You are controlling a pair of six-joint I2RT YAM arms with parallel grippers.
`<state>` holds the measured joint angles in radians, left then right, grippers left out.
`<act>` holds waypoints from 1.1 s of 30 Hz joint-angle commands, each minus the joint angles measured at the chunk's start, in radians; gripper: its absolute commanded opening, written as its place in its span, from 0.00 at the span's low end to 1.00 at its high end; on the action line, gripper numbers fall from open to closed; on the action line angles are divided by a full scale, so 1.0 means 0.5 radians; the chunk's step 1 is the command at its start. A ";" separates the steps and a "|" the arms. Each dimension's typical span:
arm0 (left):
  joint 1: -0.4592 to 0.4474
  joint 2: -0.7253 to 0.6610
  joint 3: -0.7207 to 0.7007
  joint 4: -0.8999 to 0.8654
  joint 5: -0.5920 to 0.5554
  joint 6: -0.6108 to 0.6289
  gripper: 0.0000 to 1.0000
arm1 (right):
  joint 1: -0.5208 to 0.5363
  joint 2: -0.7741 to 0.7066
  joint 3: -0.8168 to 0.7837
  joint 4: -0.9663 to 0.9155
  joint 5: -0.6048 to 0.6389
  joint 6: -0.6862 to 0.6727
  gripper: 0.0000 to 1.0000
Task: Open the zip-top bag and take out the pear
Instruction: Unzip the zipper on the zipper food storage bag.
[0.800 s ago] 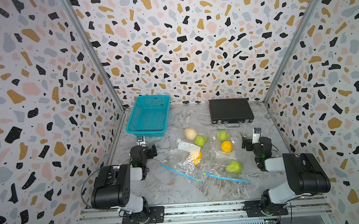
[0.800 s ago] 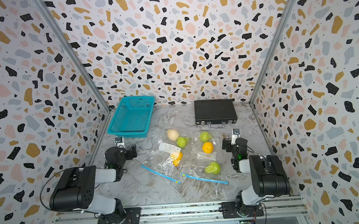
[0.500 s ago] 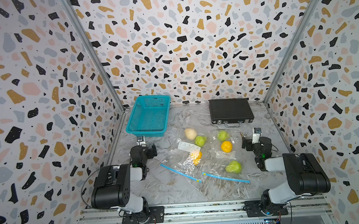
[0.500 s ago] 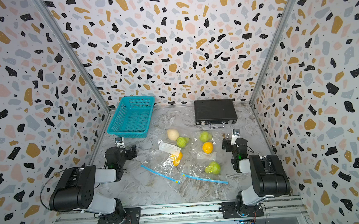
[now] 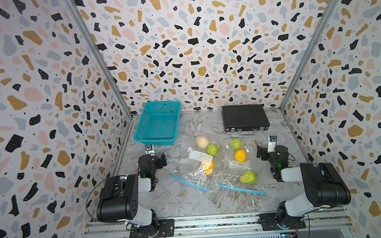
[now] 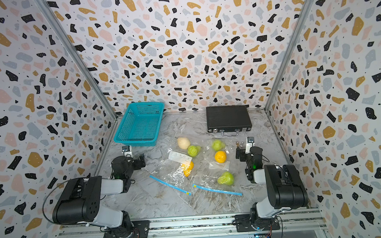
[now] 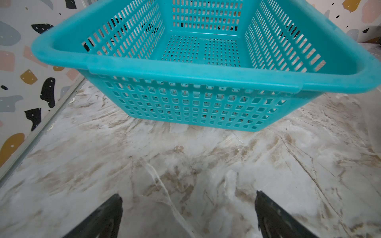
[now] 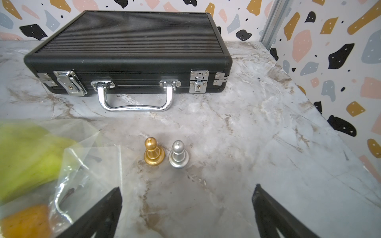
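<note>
- Presently, the left gripper point(image 7: 187, 194) stands with its jaws apart and empty above the grey marble-patterned tabletop point(image 7: 185, 156). It faces the teal perforated plastic basket point(image 7: 185, 70), which holds nothing.
- Towards the centre lies a clear plastic bag with a white label point(image 5: 189, 172). It holds an orange-yellow fruit, and a pale, pear-shaped fruit and a green fruit lie at its far end.
- Just to its right lies the second clear zip-top bag point(image 5: 229, 180), with its blue zip strip point(image 5: 239, 188) along the near edge.
- The green pear point(image 5: 247, 177) rests inside this bag, close behind the strip, and a round orange point(image 5: 240, 155) lies farther back.
- The strip shows as one unbroken line. It is judged sealed, but this is not confirmed.
- The right gripper point(image 8: 187, 187) has its jaws apart and holds nothing. It faces a gold chess pawn point(image 8: 154, 152), a silver chess pawn point(image 8: 178, 155) and the black ribbed case point(image 8: 127, 41).
- Assessment: no step is complete. Gripping the bag, parting the zip and lifting out the pear are all outstanding.
</note>
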<state>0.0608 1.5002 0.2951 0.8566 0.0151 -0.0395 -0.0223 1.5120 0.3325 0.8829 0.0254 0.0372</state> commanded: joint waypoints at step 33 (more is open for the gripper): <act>-0.671 -1.043 0.462 -2.457 0.816 -1.208 0.99 | 1.810 -0.271 0.295 -1.323 -0.680 2.150 0.85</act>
<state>-0.2707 0.9581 0.5365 -0.4324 0.4469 -0.6304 0.8692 1.3018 0.4603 0.0715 -0.3698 1.0504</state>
